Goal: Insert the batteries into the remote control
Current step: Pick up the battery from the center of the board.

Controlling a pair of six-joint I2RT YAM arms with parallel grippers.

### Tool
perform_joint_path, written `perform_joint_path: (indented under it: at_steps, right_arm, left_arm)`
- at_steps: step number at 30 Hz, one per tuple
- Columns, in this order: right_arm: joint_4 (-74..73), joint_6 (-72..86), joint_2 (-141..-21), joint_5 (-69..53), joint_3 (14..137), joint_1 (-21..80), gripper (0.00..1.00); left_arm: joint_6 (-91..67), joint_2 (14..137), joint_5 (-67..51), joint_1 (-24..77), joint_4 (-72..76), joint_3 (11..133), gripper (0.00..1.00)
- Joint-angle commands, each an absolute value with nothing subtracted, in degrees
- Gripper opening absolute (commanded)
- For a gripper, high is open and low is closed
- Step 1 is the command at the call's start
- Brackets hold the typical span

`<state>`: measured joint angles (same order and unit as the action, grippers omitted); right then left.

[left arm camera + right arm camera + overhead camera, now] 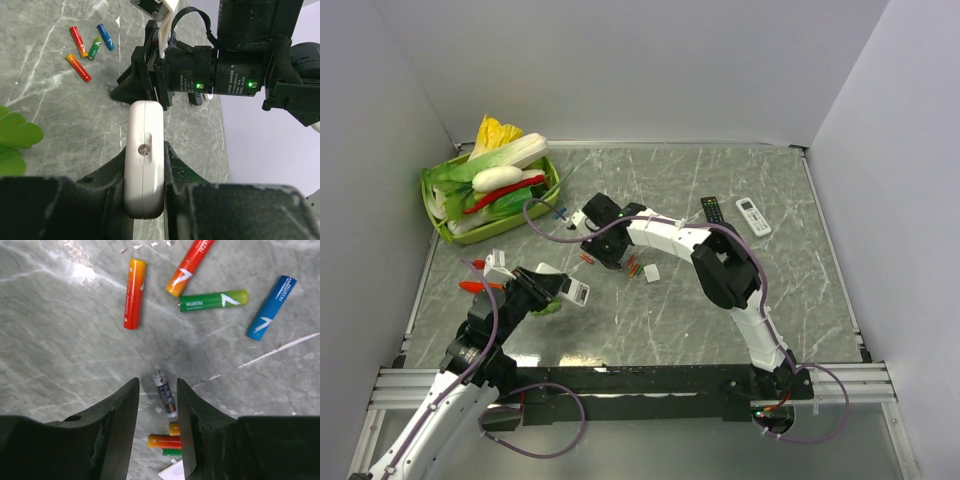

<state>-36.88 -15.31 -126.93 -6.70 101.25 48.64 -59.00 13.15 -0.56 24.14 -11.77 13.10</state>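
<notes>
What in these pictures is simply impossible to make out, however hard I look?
1. Left wrist view: the small white rectangular remote control, clamped in the left gripper, shows one plain white side only; its button face is out of sight.
2. Right wrist view: the top edge cuts off the red-orange cylindrical battery.
3. Top view: the loose colourful batteries beside the right arm are too small to count.
</notes>
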Motion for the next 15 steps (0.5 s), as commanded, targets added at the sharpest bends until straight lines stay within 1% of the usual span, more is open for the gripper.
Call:
perform_joint_path:
  at_steps: [1, 8, 15]
  right_arm:
    - [-38.67, -17.23, -128.23, -4.4, 104.68, 49.13, 0.41]
    - [-38.93, -18.02, -129.63, -5.1, 104.94, 49.48, 0.38]
    - [-39.2, -18.37, -130.34, -5.45, 104.85, 49.57, 0.29]
  left_arm:
    - [-57.48, 13.8, -0.18, 24.17, -9.32, 15.73, 0.02]
    - [-57.3, 14.06, -0.18, 24.17, -9.32, 15.91, 0.02]
    - [-57.22, 14.59, -0.18, 24.17, -8.88, 15.91, 0.02]
